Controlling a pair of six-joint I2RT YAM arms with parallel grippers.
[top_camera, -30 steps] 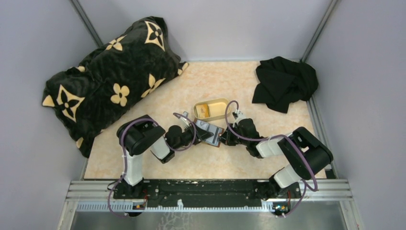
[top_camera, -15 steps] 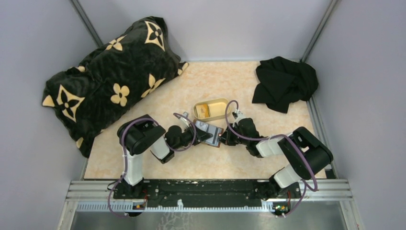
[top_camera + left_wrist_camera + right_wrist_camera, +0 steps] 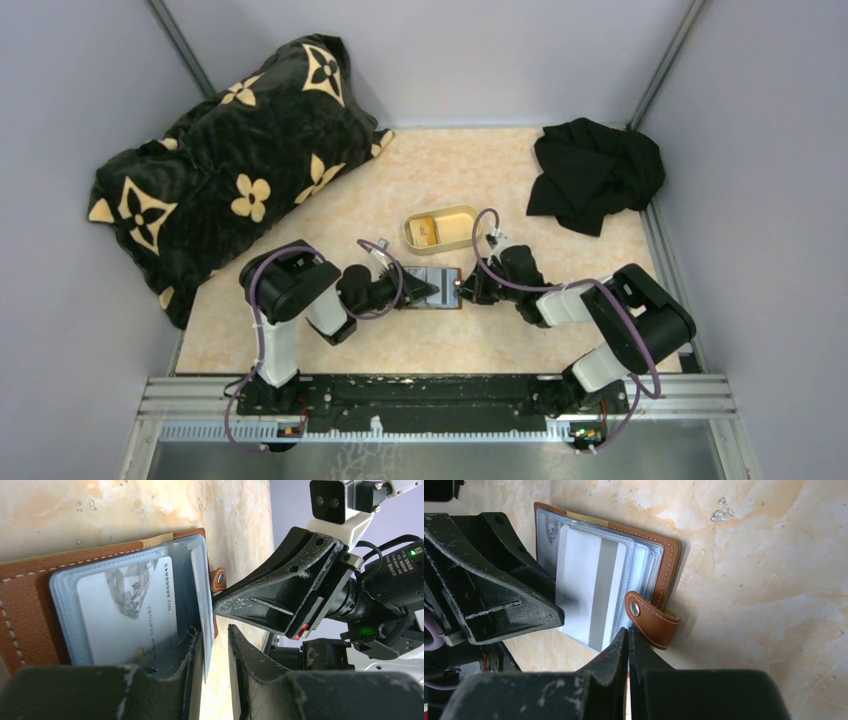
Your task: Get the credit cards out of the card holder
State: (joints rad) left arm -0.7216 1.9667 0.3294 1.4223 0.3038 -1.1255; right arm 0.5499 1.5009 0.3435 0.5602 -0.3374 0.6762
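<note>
- Turned since a second ago: card holder (image 3: 432, 287), then askew between the two grippers, now lies open and flat on the table (image 3: 330, 215), just near of the tan oval tray (image 3: 455, 212). The left arm has drawn slightly left.
- Left gripper (image 3: 212, 630): fingers narrowly apart, straddling the free edge of a clear sleeve leaf (image 3: 204, 605). No clamping is visible.
- Right gripper (image 3: 628, 632): fingers pressed together with nothing between them, tip at the holder's right edge by the snap tab (image 3: 651, 622). Whether it touches cannot be told.
- Credit cards: a white numbered card (image 3: 125, 615) sits inside a sleeve. A white card with a grey stripe (image 3: 584, 590) tops the sleeve stack in the right wrist view. Whether these are one card is unclear.
- Step in hand, as judged: leafing the sleeves to reach a card. Every card in view is still sleeved.
- Next move calls for a pinch on card edge rather than plastic, with the holder pinned while the card slides toward the sleeve's open side.
- Hidden or unclear: the holder's left half lies under the left fingers, and the count of cards deeper in the stack cannot be seen. The tray's small tan contents are too small to identify.
</note>
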